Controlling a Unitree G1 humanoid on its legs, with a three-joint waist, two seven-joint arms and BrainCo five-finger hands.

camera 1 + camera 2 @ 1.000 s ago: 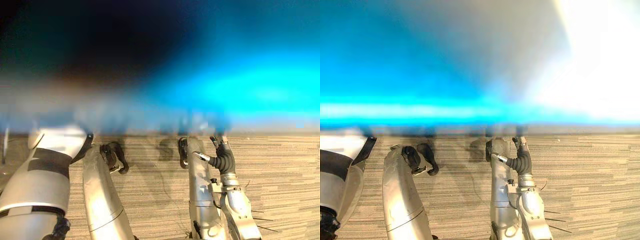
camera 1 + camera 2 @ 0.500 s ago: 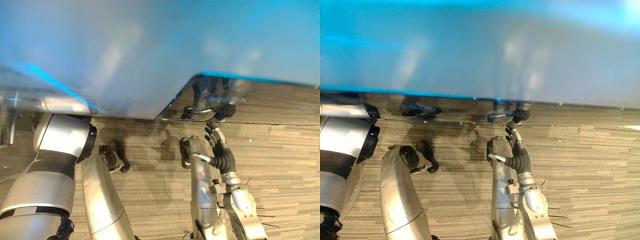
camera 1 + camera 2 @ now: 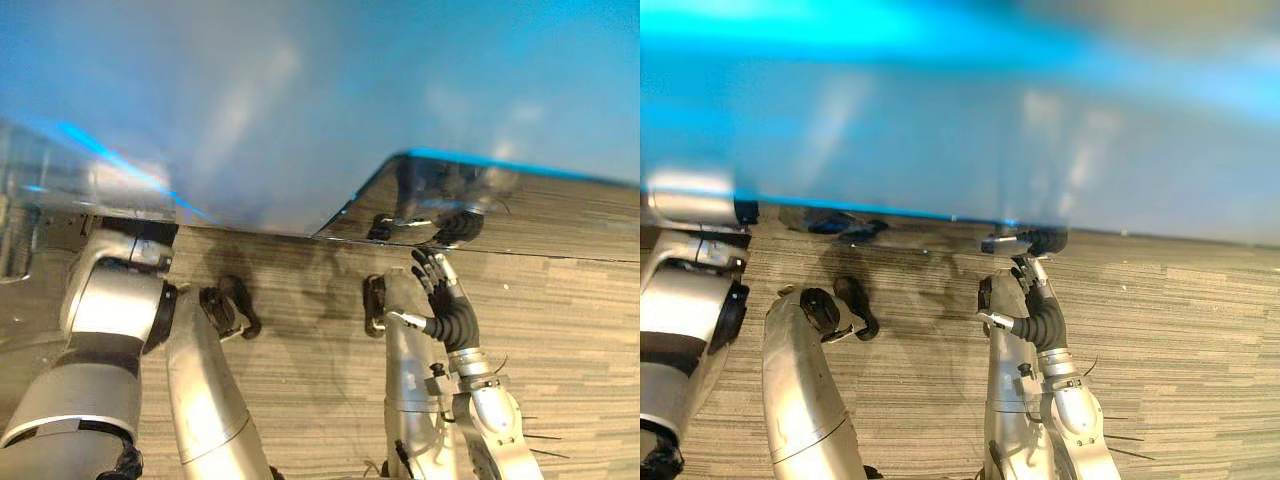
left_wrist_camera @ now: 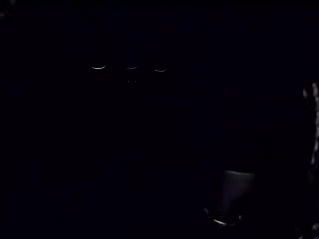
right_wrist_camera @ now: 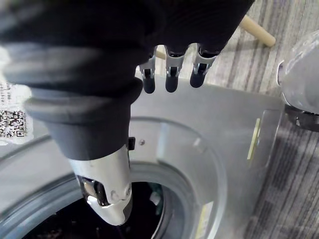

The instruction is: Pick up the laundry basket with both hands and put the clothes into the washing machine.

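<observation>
The washing machine point(image 3: 300, 120) looms very close as a blurred silver-blue surface over the upper half of both eye views. In the right wrist view its grey front panel point(image 5: 224, 129) shows, with the round door opening point(image 5: 75, 224) dark inside. My right hand point(image 3: 440, 288) is open beside the machine's shiny lower edge, fingers point(image 5: 172, 74) straight and holding nothing. My left arm point(image 3: 110, 300) reaches up from the lower left, and its hand is hidden behind the machine's edge. The left wrist view is almost black.
Striped grey carpet point(image 3: 560, 330) covers the floor on the right. A pale wooden rod point(image 5: 259, 31) lies or stands on the carpet past the machine's corner.
The camera has shifted, so the machine's edge now shows sharper than a second ago. My left arm has stretched further in behind that edge. The right hand stays open by the machine.
</observation>
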